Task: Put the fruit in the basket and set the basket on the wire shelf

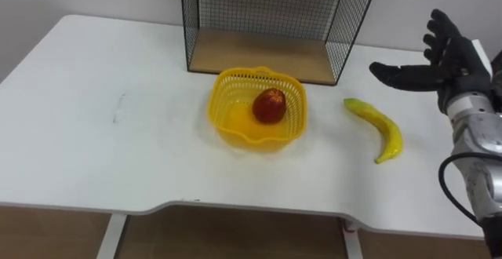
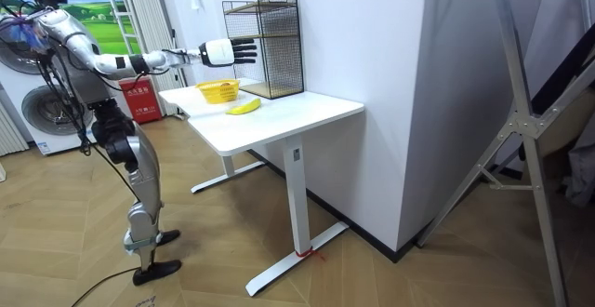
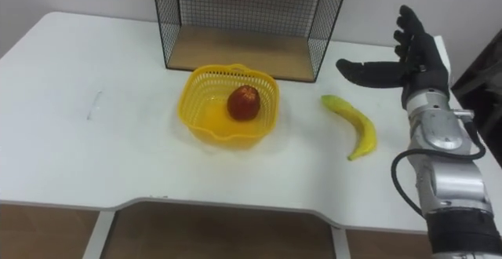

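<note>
On a white table [image 1: 94, 149], a yellow basket [image 1: 227, 102] holds a red apple [image 1: 269, 105], a banana [image 1: 376, 125] lies loose just to its right, and the right hand [image 1: 439, 59] hovers further right with its fingers spread and empty, probably needing to lower and grasp the banana.

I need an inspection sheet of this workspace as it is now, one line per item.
Surface: white table.
Job's things: red fruit inside the yellow basket; banana on the table, right of the basket; wire shelf behind, wooden base bare.
Clutter: nothing seen.
Hands: right hand open, fingers straight, raised right of the banana, holding nothing.
Cables: black cable looped along the right arm; another on the floor.
Surroundings: washing machine, wooden floor.
</note>
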